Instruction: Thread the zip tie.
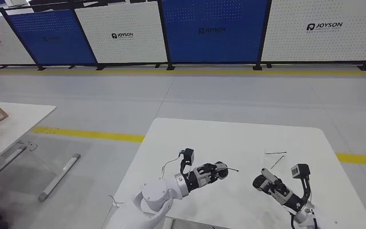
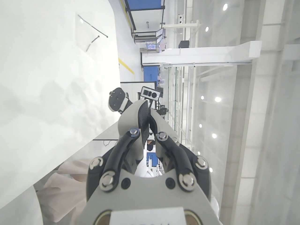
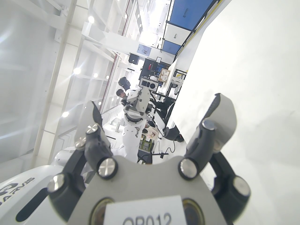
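The broad white rectangular table (image 1: 240,134) carries everything here, and the left gripper (image 1: 222,170) serves as the reference for place. It hangs well above the table's near middle, jaws pressed together on 1 thin black plastic zip tie (image 1: 231,170). The tie's free length sticks out past the fingertips toward the other arm and ends in a small dark knob. The right gripper (image 3: 156,101) sits near the left gripper, on the side the tie points to, spread wide and holding nothing. 2 loose black zip ties (image 1: 275,153) lie flat on the table, well apart from the left gripper and beyond the right one.

The step in hand looks like bringing the 2 grippers together on the held tie. To do it well, the right gripper should come in along the strand's own line and close a little short of the tip, leaving a stub to steer. The left gripper's clamp should not slacken, since so thin a strip will likely flex and spring aside. Whether the knob is the locking head cannot be told, so confirm that before feeding.
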You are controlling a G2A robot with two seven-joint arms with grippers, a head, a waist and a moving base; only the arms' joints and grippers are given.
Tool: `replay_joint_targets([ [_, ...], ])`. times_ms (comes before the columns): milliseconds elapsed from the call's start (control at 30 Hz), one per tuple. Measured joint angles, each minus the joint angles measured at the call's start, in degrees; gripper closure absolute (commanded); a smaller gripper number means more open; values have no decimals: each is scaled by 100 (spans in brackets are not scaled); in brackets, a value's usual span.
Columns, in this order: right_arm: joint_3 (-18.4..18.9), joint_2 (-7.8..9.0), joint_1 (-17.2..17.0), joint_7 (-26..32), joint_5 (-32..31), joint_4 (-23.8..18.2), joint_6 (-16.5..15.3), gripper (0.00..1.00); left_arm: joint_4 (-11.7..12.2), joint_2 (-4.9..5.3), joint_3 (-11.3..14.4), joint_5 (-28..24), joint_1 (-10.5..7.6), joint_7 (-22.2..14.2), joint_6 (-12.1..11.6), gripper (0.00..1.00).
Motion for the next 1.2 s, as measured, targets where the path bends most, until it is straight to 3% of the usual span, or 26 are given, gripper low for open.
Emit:
replay_joint_targets([
  [267,0,0,0,0,0,0,0,0,-1193,110,-518,-89,694,-219,-685,100],
  [333,0,0,0,0,0,0,0,0,-1427,130,-629,-173,873,-271,-795,100],
  [433,0,0,0,0,0,0,0,0,-1536,158,-731,-214,1025,-386,-796,100],
  [567,0,0,0,0,0,0,0,0,-1305,159,-615,-179,969,-419,-631,100],
  [733,0,0,0,0,0,0,0,0,-656,102,-178,73,667,-208,-603,100],
  [833,0,0,0,0,0,0,0,0,-365,81,-19,-65,516,-320,-533,100],
  [933,0,0,0,0,0,0,0,0,-284,71,3,-293,507,-342,-601,100],
  [1200,8,4,16,-16,-89,-122,76,0,-291,71,1,-246,510,-340,-598,100],
])
